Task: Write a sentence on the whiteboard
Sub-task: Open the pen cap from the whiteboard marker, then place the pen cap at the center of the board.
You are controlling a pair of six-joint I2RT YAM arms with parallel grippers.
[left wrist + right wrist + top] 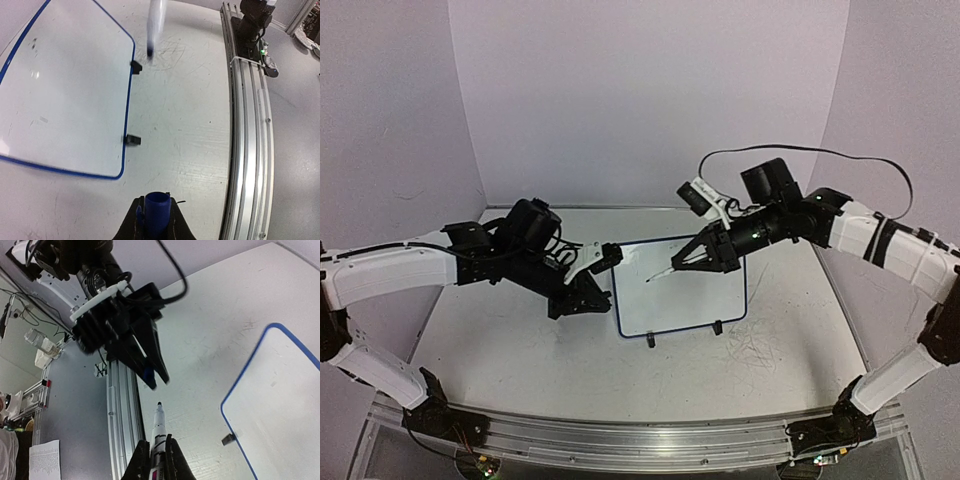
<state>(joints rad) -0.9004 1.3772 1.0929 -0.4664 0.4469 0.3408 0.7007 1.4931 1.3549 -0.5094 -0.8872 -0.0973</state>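
Note:
The whiteboard [685, 290] lies at the table's middle, blue-rimmed, with two black feet toward the near side. Its face is blank; no sentence shows on it. My right gripper [693, 258] is shut on a white marker [663, 272], uncapped, with its tip held over the board's left part. In the right wrist view the marker [159, 432] sticks out from the gripper [157, 446], tip dark. My left gripper [578, 298] hovers just left of the board, shut on a blue marker cap [156, 214]. The board [65, 90] and the blurred marker [155, 25] show in the left wrist view.
An aluminium rail [247, 140] runs along the table's near edge, with the right arm's base [255, 20] on it. Grey scribble marks [755, 350] scuff the tabletop to the right of the board. Purple walls close the back and sides.

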